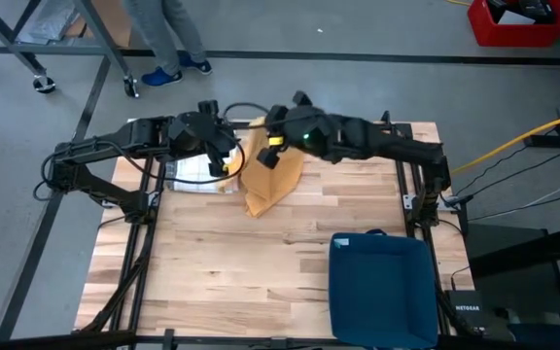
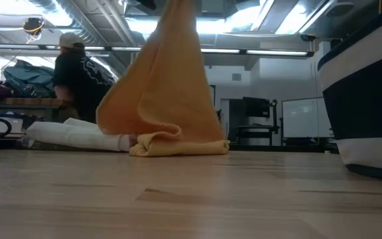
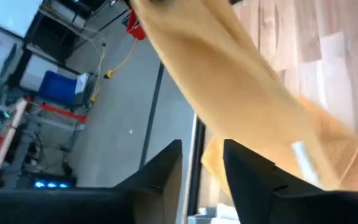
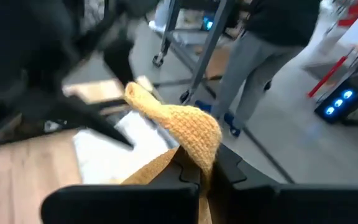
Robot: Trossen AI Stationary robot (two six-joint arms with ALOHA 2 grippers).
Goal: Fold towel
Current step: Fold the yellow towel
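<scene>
High view: the yellow towel [image 1: 268, 177] lies toward twelve o'clock on the wooden table [image 1: 261, 262], partly lifted, with both arms meeting over its upper edge. The right gripper [image 1: 273, 139] sits at the towel's top, the left gripper [image 1: 224, 158] just beside it at about nine o'clock from the cloth. A white cloth [image 1: 191, 173] lies under the left arm, and a blue bin [image 1: 382, 287] stands near five o'clock. A person [image 1: 163, 39] stands beyond the table's far edge.

Low view: the towel [image 2: 163, 99] hangs as a tall cone from above, its lower part heaped on the table — only the bottom touches the wood. The white cloth [image 2: 78, 136] lies behind it.

Left wrist view: the left claw [image 3: 202, 163] stands with a narrow gap and nothing between the fingers; the towel [image 3: 241, 93] passes beside it, apparently let go.

Right wrist view: the right claw [image 4: 199, 169] is pinched tight on a bunched corner of the towel [image 4: 179, 127].

My judgement: this is the hand-over and spreading stage, before any fold. The next move calls for the left claw to find a second corner — so the cloth can be stretched flat between both arms.
</scene>
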